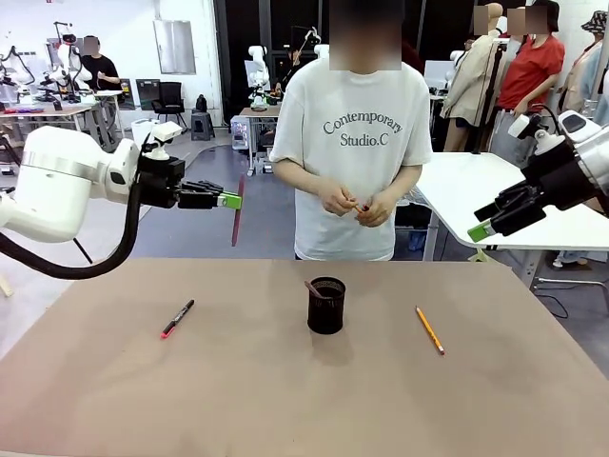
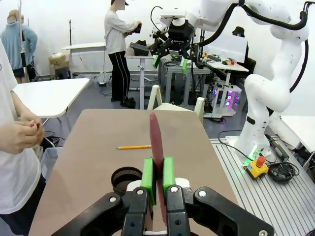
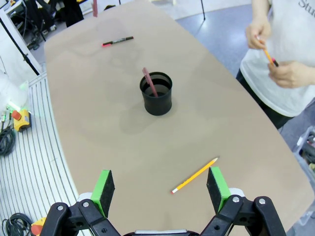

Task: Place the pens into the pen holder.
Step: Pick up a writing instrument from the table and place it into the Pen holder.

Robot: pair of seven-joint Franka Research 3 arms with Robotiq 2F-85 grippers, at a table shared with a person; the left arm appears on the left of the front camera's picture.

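Left wrist view, reddish-brown pen pinched btwn left jaws

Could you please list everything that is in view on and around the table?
Table: one, brown, between robot and person.
Pen holder: one, black mesh, table middle.
Reddish-brown pens: two; one leaning in the holder, one held by the left hand.
Black marker: one, red end, lying left of holder.
Pencil: one, orange-yellow, lying right of holder.
Second pencil: one, orange, in the person's hands.
Person's hands: two, far side.
Left hand: one, black, green pads, shut, raised.
Right hand: one, same colours, open, raised.
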